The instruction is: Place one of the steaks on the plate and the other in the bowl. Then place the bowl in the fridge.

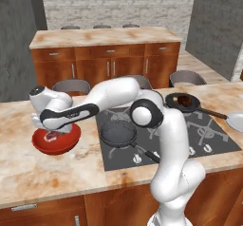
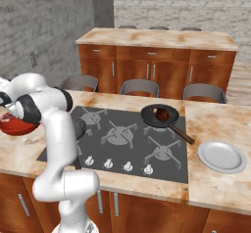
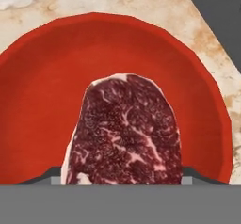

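Observation:
In the hand view a dark red marbled steak [image 3: 124,133] sits low inside the glossy red bowl [image 3: 42,100]. My gripper [image 3: 121,175] reaches down into the bowl, its two dark tips against the steak's sides, open around it. From the left base view, the bowl [image 1: 64,144] stands on the counter left of the cooktop, with the steak [image 1: 50,135] and the gripper [image 1: 47,130] inside it. The other steak [image 2: 162,113] lies in a black pan at the cooktop's back right. A grey plate [image 2: 221,156] rests on the counter to the right. The fridge is out of view.
An empty black frying pan [image 1: 117,134] sits on the front left burner of the cooktop [image 2: 122,141], close to the bowl. Beyond the counter stand stools [image 2: 139,86] and a wooden cabinet island [image 2: 157,56].

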